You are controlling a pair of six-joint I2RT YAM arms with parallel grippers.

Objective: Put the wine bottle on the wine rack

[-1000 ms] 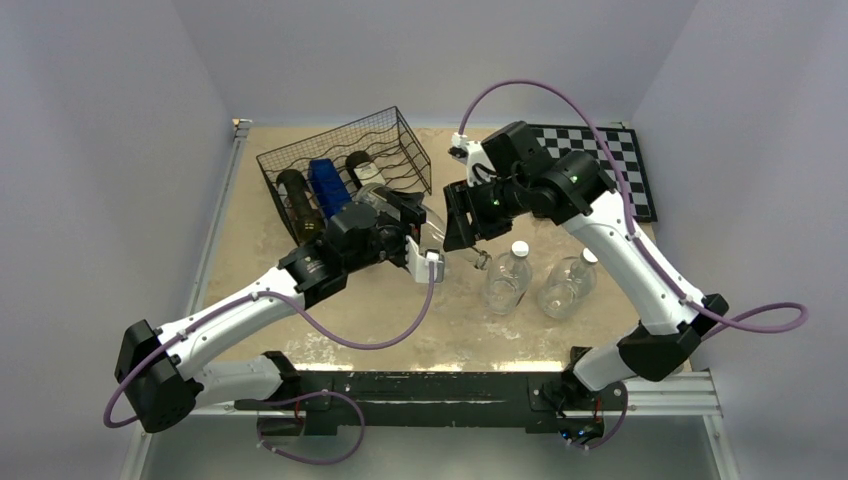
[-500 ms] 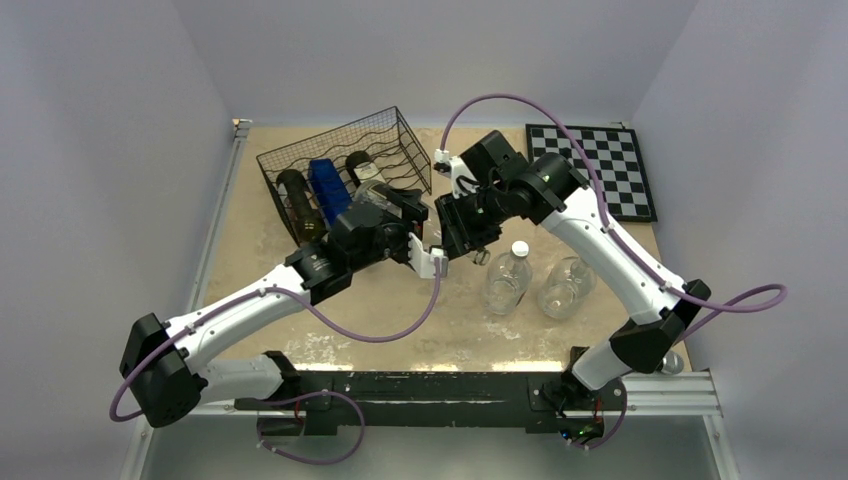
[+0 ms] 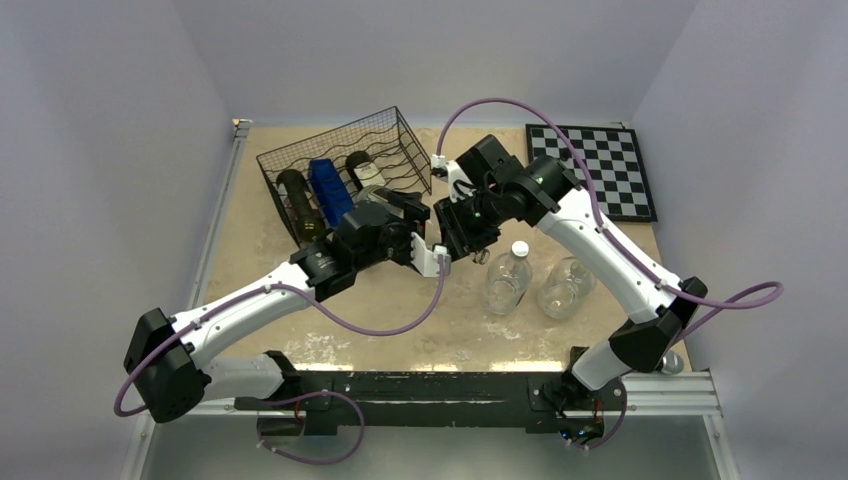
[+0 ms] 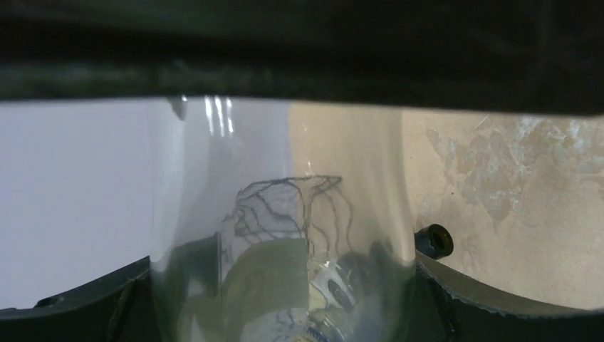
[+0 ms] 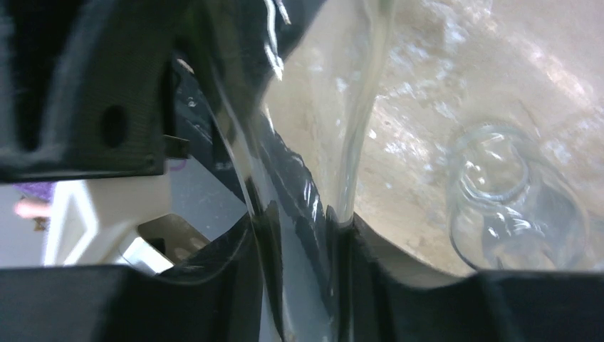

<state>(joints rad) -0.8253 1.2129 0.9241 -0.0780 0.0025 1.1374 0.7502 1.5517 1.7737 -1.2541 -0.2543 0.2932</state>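
Note:
The wine bottle (image 3: 372,196) is clear glass and is held off the table between both arms, just in front of the black wire-mesh wine rack (image 3: 400,140). My left gripper (image 3: 400,212) is shut on its wide body, which fills the left wrist view (image 4: 285,235) between the jaws (image 4: 285,292). My right gripper (image 3: 463,232) is shut on its thin neck (image 5: 295,214), with the black fingers (image 5: 299,256) pressed on both sides. The bottle's mouth shows just past the right gripper.
The rack holds a dark bottle (image 3: 297,205), a blue bottle (image 3: 328,185) and a third bottle (image 3: 365,170). Two clear bottles (image 3: 505,280) (image 3: 565,285) stand on the table right of centre; one shows in the right wrist view (image 5: 513,199). A chessboard (image 3: 600,170) lies at the back right.
My right arm has come down slightly and its gripper has closed on the bottle's neck, close to the left gripper. The left arm with the bottle has barely moved.

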